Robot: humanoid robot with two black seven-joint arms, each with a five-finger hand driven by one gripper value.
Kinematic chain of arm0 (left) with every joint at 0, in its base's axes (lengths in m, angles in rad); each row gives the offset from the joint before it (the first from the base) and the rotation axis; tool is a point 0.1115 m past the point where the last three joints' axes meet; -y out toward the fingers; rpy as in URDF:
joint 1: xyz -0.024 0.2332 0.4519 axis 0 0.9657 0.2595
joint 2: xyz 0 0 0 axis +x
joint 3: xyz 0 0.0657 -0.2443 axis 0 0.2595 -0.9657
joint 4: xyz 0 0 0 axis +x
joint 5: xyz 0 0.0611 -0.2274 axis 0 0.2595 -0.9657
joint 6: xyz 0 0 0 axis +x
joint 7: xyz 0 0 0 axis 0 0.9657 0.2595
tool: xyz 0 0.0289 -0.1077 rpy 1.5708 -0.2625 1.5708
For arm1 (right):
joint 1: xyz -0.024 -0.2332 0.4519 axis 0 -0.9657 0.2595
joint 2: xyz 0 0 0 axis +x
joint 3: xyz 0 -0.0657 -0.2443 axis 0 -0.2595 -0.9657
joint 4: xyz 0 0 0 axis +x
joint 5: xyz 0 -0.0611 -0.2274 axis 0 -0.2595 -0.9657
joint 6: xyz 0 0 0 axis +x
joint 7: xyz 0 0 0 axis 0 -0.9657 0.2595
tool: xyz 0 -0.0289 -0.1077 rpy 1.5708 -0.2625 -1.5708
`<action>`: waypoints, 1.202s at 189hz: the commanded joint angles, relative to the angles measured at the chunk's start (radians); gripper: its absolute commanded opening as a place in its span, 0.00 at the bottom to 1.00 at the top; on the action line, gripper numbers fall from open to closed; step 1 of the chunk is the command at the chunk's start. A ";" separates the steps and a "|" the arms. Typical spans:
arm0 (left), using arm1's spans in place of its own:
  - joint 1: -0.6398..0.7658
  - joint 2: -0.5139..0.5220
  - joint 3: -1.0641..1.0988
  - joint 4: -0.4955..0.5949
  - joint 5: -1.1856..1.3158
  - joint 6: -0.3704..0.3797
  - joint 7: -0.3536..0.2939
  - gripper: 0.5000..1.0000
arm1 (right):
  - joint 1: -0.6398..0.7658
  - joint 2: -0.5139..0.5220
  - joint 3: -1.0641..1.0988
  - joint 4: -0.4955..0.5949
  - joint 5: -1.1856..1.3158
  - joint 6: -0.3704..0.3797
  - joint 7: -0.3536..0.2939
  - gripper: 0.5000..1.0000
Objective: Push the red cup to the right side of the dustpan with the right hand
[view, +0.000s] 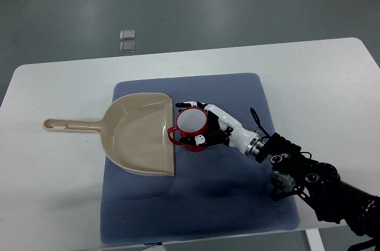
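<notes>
A red cup (191, 128) with a white inside stands upright on the blue mat, its handle pointing left toward the beige dustpan (135, 133). The cup sits right beside the dustpan's open right edge. My right hand (200, 121) comes in from the lower right and cups the cup's right side, fingers (189, 105) spread past its far rim and the thumb (200, 139) at its near side. Whether the fingers press the cup or only surround it is hard to tell. The left arm does not show.
The blue mat (237, 203) lies on a white table (332, 85). The dustpan's handle (68, 125) reaches left off the mat. Two small grey tiles (127, 40) lie on the floor beyond the table's far edge.
</notes>
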State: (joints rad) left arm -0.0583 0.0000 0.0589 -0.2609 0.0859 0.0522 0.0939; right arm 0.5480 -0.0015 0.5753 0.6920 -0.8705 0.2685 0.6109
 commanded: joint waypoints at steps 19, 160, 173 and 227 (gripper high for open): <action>0.000 0.000 -0.001 0.000 0.000 0.000 0.000 1.00 | -0.008 0.001 0.000 0.000 -0.001 0.000 0.000 0.86; 0.000 0.000 0.002 -0.001 0.000 0.000 0.000 1.00 | 0.009 -0.032 0.017 0.024 0.004 0.031 0.000 0.86; 0.000 0.000 0.002 -0.001 0.000 0.000 0.000 1.00 | 0.012 -0.041 0.017 0.032 0.004 0.034 0.000 0.86; -0.002 0.000 0.002 -0.001 0.000 0.000 0.000 1.00 | 0.052 -0.115 0.018 0.055 0.099 0.058 0.000 0.86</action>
State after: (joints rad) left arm -0.0587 0.0000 0.0614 -0.2611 0.0859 0.0522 0.0934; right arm 0.5819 -0.0820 0.5938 0.7345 -0.8138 0.3121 0.6109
